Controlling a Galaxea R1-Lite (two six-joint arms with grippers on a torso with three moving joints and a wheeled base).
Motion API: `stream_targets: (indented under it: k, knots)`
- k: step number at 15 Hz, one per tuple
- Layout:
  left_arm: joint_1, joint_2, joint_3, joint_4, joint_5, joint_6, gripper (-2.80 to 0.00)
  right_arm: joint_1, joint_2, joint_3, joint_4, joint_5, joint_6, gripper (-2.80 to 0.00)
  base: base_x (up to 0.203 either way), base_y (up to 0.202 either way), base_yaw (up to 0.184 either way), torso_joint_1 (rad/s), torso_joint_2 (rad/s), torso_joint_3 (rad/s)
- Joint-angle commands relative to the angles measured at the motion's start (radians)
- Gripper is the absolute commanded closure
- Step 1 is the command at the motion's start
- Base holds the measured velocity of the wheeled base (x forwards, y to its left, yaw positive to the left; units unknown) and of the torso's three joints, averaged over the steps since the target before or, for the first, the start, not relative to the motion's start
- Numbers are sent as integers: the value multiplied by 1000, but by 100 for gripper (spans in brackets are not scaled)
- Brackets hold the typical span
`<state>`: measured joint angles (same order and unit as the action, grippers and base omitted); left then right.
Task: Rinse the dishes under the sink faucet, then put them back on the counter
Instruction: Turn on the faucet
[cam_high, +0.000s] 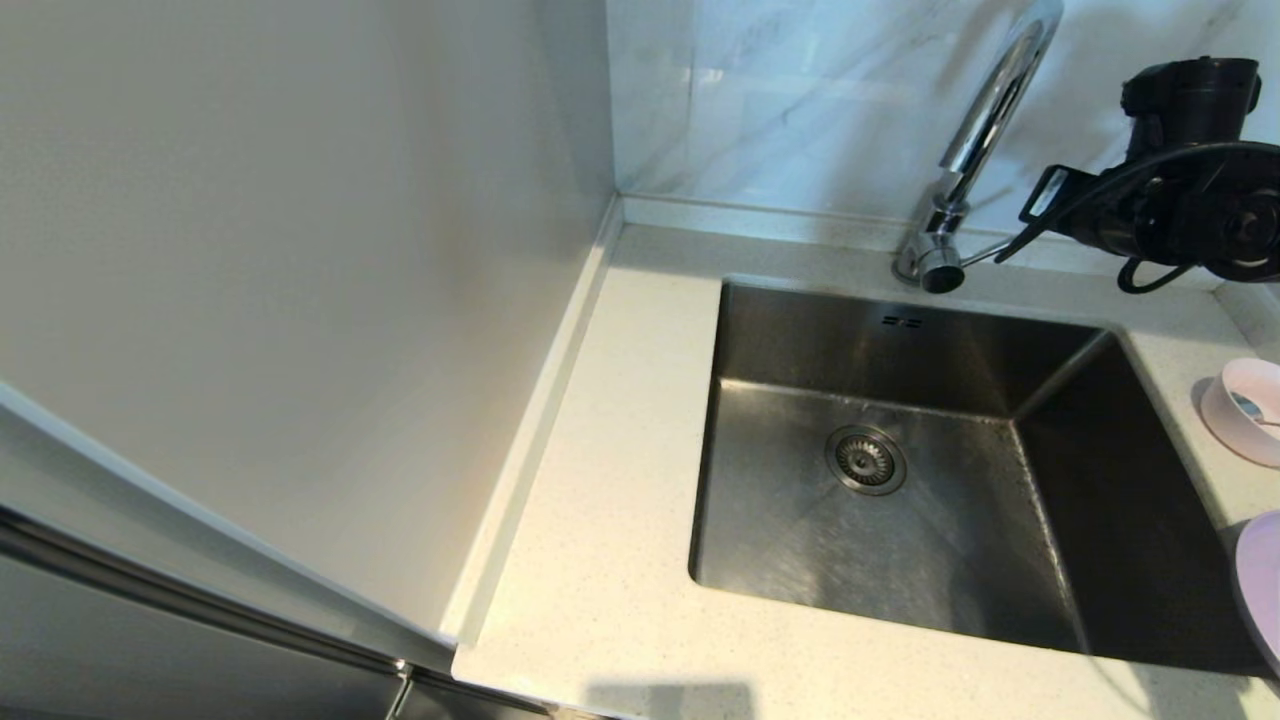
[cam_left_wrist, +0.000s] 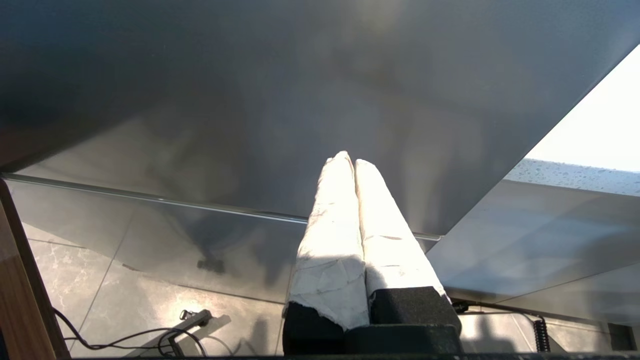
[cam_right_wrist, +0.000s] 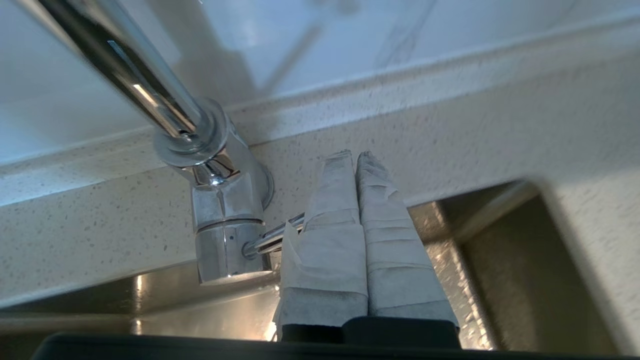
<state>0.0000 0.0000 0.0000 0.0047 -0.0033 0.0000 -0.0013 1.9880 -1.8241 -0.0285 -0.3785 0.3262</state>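
Note:
The chrome faucet (cam_high: 990, 110) rises behind the steel sink (cam_high: 900, 340), which holds only its drain strainer (cam_high: 866, 460). My right gripper (cam_high: 1012, 250) hovers at the faucet's base, beside the thin side lever (cam_high: 975, 255). In the right wrist view the right gripper (cam_right_wrist: 354, 156) is shut with nothing between its taped fingers. The lever (cam_right_wrist: 270, 240) passes just behind one finger, next to the faucet body (cam_right_wrist: 220, 215). The pink bowl (cam_high: 1245, 405) and the lilac plate (cam_high: 1262, 585) sit on the counter (cam_high: 620, 480) right of the sink. My left gripper (cam_left_wrist: 349, 159) is shut and parked low, out of the head view.
A plain wall stands along the counter's left side and marble-veined tiles (cam_high: 780, 90) rise behind it. A grey metal panel (cam_left_wrist: 250, 100) fills the left wrist view, with floor tiles and a cable (cam_left_wrist: 125, 340) below.

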Motion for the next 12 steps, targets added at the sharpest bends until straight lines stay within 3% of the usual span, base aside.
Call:
stream_targets:
  k: [1,3,12]
  knots:
    - [0,0,0,0,0,0,0,0,31,-42,36,-2,30,0,0,0,0,0,0,0]
    - [0,0,0,0,0,0,0,0,41,-73,79,0,71,0,0,0,0,0,0,0]
    - [0,0,0,0,-1,0,0,0,35,-43,79,45,75,0,0,0,0,0,0,0]
